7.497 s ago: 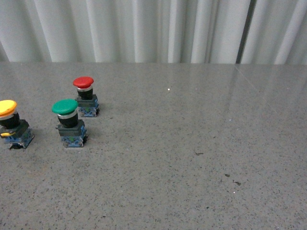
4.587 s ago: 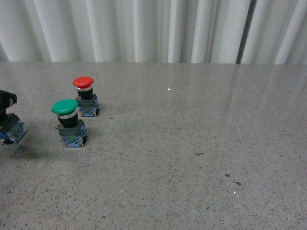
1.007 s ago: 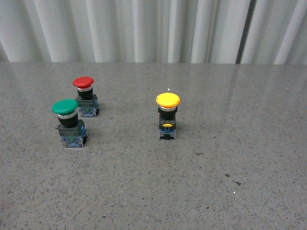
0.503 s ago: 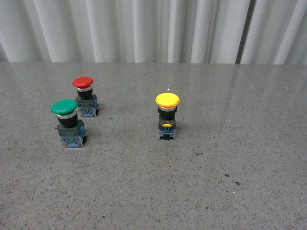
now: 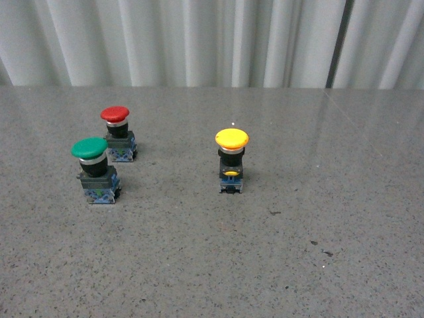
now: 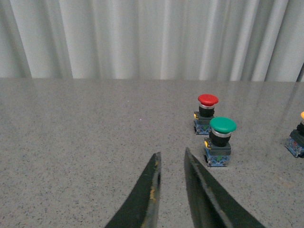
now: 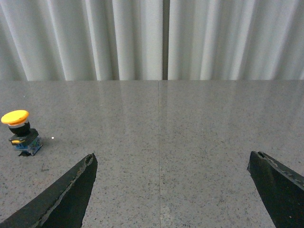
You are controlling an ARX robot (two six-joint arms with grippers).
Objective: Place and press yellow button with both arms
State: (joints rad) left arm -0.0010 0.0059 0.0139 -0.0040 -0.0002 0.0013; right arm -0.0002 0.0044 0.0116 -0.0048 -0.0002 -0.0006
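The yellow button [image 5: 232, 161] stands upright near the middle of the grey table, with nothing touching it. It also shows in the right wrist view [image 7: 20, 130] and its edge shows in the left wrist view [image 6: 298, 140]. Neither arm shows in the front view. My left gripper [image 6: 171, 157] is shut and empty, its fingers close together above bare table, well short of the green button [image 6: 220, 147]. My right gripper [image 7: 172, 161] is wide open and empty, with the yellow button far off to one side.
A green-capped button [image 5: 97, 171] and a red-capped button [image 5: 117, 134] stand at the left of the table [image 5: 278, 265]. A pleated white curtain [image 5: 212, 40] hangs behind the table's far edge.
Several seconds ago the yellow button stood at the far left edge; it was lifted and now stands near the table's middle. Over the last second nothing has visibly moved.
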